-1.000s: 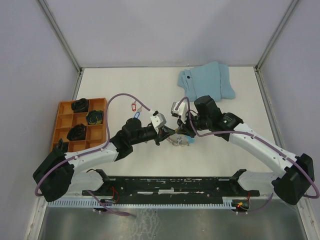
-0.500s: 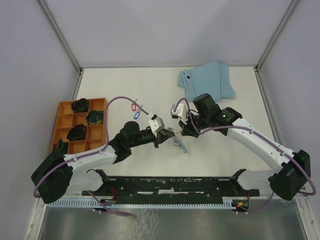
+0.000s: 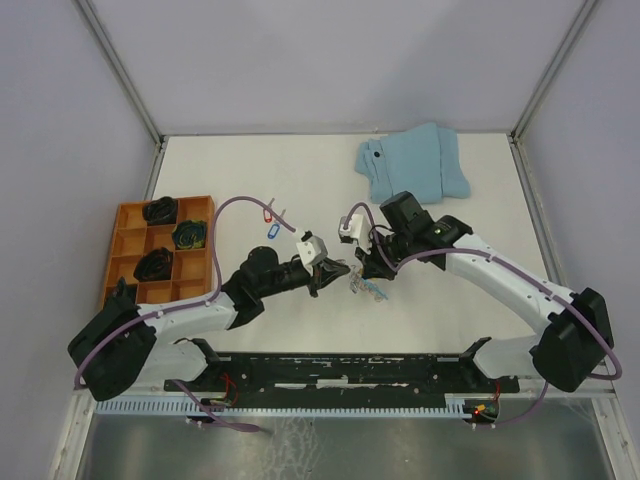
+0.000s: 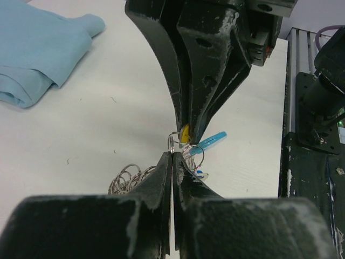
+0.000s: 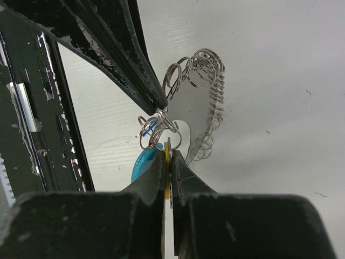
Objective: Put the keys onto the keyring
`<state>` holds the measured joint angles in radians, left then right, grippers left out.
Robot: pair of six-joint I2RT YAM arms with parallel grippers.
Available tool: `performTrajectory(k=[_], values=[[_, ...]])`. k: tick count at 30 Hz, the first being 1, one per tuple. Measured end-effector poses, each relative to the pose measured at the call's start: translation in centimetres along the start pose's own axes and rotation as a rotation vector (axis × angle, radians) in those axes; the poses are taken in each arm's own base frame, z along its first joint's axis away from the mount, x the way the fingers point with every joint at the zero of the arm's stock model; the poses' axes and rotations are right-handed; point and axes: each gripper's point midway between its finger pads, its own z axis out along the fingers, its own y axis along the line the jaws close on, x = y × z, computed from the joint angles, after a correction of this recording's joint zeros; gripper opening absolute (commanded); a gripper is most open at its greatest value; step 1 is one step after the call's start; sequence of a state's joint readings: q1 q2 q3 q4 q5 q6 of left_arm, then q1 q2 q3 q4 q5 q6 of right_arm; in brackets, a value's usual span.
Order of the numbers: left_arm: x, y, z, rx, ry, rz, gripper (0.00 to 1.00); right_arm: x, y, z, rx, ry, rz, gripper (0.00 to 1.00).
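The keyring's grey wire coils [image 5: 200, 67] hang above the white table, and its blue plastic section [image 5: 141, 163] hangs by my fingers. My right gripper [image 5: 168, 156] is shut on a yellow-tagged key [image 5: 167, 149]. Just above it is a cluster of small silver rings [image 5: 159, 129]. My left gripper [image 4: 172, 155] is shut on one of those rings [image 4: 171, 143], tip to tip with the right fingers [image 4: 207, 97]. In the top view the left gripper [image 3: 338, 272] and right gripper [image 3: 366, 272] meet above the keyring [image 3: 368, 290]. Two more keys, one red-tagged [image 3: 267, 212] and one blue-tagged [image 3: 270, 231], lie to the left.
A folded light-blue cloth [image 3: 415, 165] lies at the back right. An orange compartment tray [image 3: 128, 212] holding dark items stands at the left edge. The black rail [image 3: 350, 365] with the arm bases runs along the near edge.
Both grippers have stayed shut. The right gripper has shifted a little left and nearer, and the left one has barely moved, so the keyring cluster now sits slightly nearer the rail.
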<state>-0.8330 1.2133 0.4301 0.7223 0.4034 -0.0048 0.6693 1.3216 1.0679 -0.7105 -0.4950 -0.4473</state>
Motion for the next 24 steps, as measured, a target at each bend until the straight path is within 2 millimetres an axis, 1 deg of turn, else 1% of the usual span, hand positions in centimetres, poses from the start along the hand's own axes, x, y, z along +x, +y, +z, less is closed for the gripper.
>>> performTrajectory(k=[10,14,18,24], values=[[-0.2,-0.4,0.2,0.021,-0.027,-0.012,0.03,0.3,-0.7,1.7,-0.015,0.01,-0.004,0.01],[0.2,-0.8,0.0,0.033,-0.032,-0.01,0.03,0.6,-0.6,2.3,-0.031,0.022,-0.003,0.01],[0.9,-1.0,-0.4,0.033,-0.03,-0.01,0.03,0.7,-0.7,2.4,-0.033,0.027,-0.007,0.0],[1.1,-1.2,-0.9,0.032,-0.037,-0.008,0.03,0.9,-0.5,2.6,-0.045,0.038,-0.011,0.0]])
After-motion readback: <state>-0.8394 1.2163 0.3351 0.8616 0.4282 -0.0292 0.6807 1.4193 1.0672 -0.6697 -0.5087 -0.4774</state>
